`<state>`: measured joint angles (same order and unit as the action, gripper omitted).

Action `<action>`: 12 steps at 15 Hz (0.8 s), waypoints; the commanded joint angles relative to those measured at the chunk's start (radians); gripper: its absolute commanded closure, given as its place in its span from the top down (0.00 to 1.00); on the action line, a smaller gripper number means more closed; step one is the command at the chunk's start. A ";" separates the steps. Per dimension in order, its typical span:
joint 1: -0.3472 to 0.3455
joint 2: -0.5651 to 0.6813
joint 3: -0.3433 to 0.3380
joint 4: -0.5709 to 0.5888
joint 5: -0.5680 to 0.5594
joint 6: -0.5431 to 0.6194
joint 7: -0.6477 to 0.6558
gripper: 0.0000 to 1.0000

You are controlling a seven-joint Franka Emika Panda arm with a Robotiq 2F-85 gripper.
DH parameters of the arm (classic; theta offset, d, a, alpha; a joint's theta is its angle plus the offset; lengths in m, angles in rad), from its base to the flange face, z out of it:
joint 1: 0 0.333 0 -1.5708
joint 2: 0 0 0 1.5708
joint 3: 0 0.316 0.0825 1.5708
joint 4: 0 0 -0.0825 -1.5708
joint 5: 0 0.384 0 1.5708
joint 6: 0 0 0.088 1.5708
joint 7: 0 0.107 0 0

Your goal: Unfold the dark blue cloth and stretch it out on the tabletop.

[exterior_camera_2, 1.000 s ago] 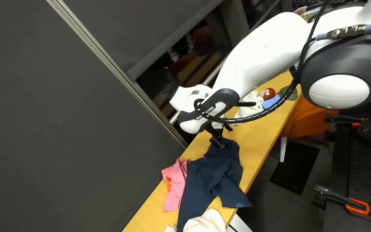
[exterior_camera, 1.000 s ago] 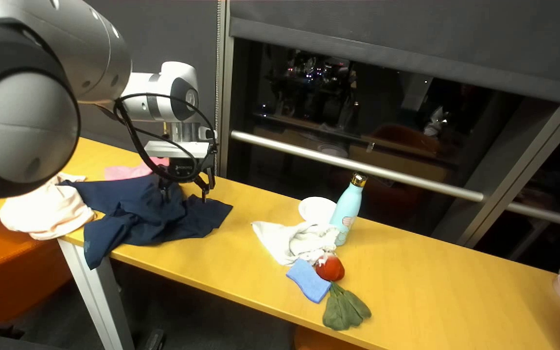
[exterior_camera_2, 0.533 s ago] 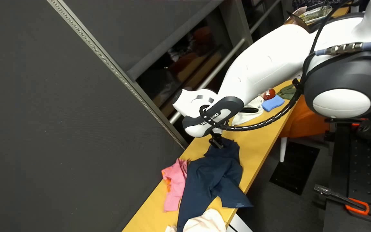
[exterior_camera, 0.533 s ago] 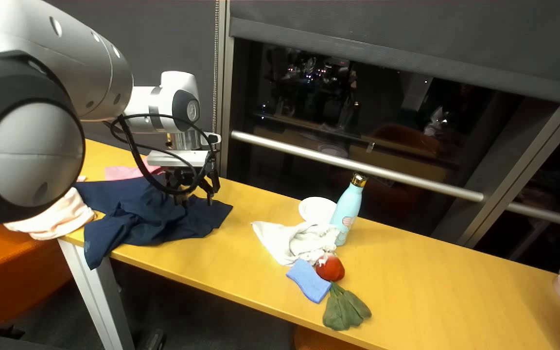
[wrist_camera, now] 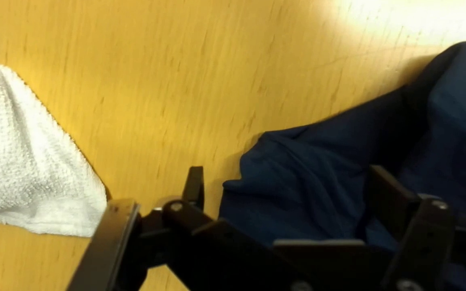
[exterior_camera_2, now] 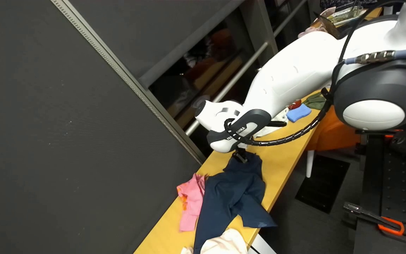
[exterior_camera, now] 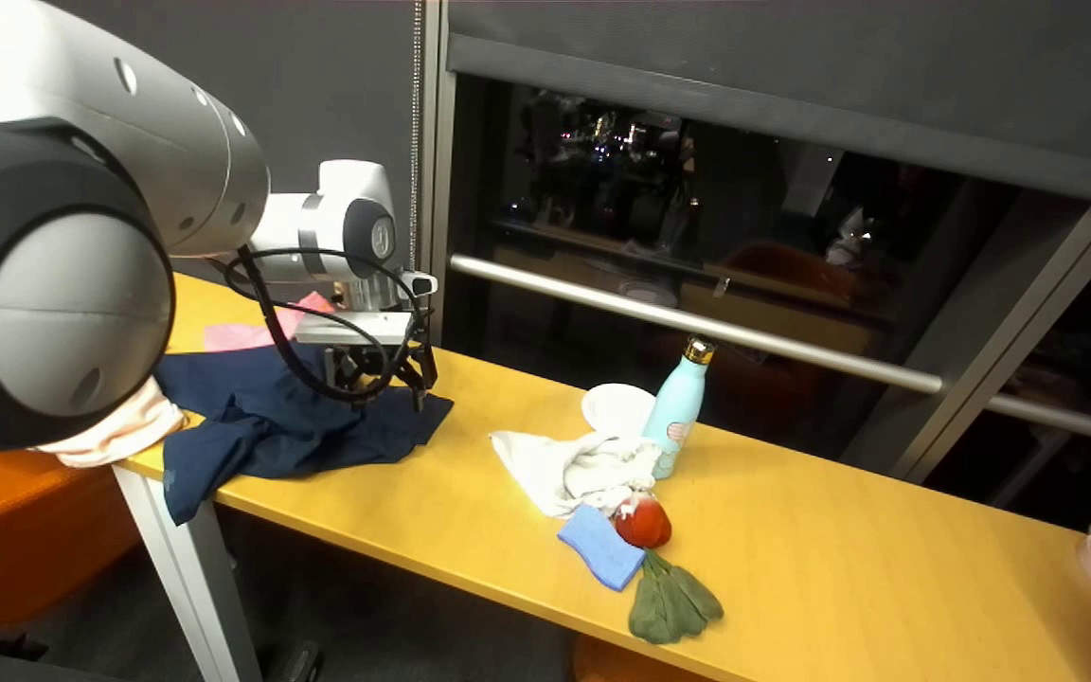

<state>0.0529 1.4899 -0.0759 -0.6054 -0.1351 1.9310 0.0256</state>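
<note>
Yellow tabletop (exterior_camera: pixel 839 530) stands before a dark window (exterior_camera: pixel 602 227). Dark blue cloth (exterior_camera: pixel 290 417) lies creased beneath the gripper (wrist_camera: pixel 287 186), one corner hanging over the tabletop's edge. Fingers (wrist_camera: pixel 194 184) stand wide apart: per the wrist view, one over the cloth, the other above the tabletop; contact cannot be determined. Near the gripper: pink cloth (exterior_camera_2: pixel 193 203). Farther from it: white towel (wrist_camera: pixel 26 161), blue sponge (exterior_camera: pixel 602 547), turquoise bottle (exterior_camera: pixel 678 403).
</note>
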 commanded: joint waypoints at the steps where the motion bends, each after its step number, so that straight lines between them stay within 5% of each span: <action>1: -0.001 0.000 -0.023 -0.057 -0.017 0.096 0.049 1.00; 12: 0.030 0.001 -0.031 -0.187 -0.012 0.326 0.114 1.00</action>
<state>0.0725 1.4910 -0.0956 -0.7742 -0.1368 2.2168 0.1135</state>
